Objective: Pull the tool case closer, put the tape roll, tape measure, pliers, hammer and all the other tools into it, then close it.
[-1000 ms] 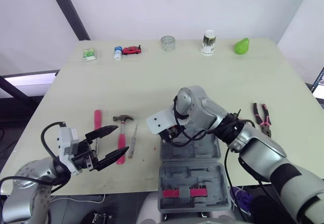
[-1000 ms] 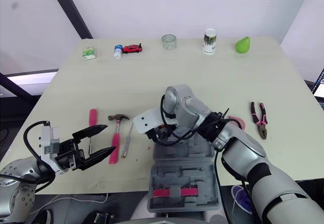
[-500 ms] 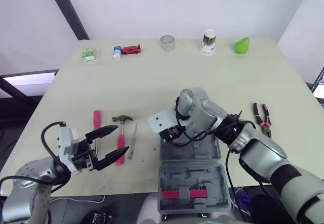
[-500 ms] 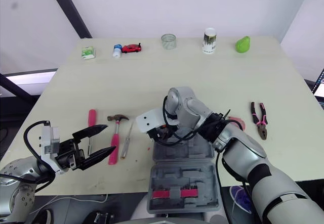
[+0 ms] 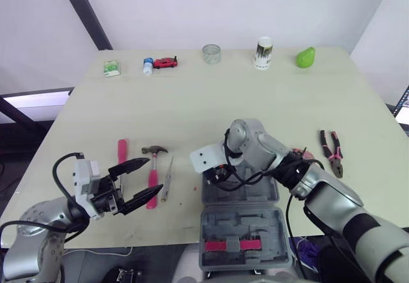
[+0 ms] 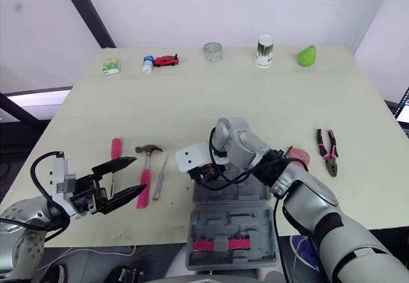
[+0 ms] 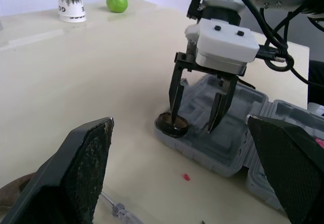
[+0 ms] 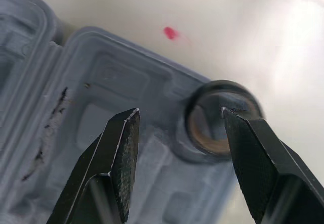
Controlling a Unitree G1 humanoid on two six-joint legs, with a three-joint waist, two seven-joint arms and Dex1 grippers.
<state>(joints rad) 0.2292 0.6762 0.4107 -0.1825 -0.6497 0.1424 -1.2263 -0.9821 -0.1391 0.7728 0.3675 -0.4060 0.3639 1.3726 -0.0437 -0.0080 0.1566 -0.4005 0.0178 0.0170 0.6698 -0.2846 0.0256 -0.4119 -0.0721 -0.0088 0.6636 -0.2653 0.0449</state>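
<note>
The grey tool case [image 5: 239,214] lay open at the lower centre of the head view, on the near edge of the tabletop [image 5: 192,98]. The right tool [image 7: 195,125] stood over its far half with fingers half open and gripping nothing; one fingertip [image 7: 173,117] dipped at the dark tape roll [image 8: 218,118], which sat on the case's corner rim. At lower left, the left tool [image 5: 144,181] hovered wide open and empty, just beside the pink-handled hammer [image 5: 153,173]. A slim screwdriver [image 5: 167,177] lay right of the hammer, and the pliers [image 5: 331,150] rested near the right edge, well apart from the case.
</note>
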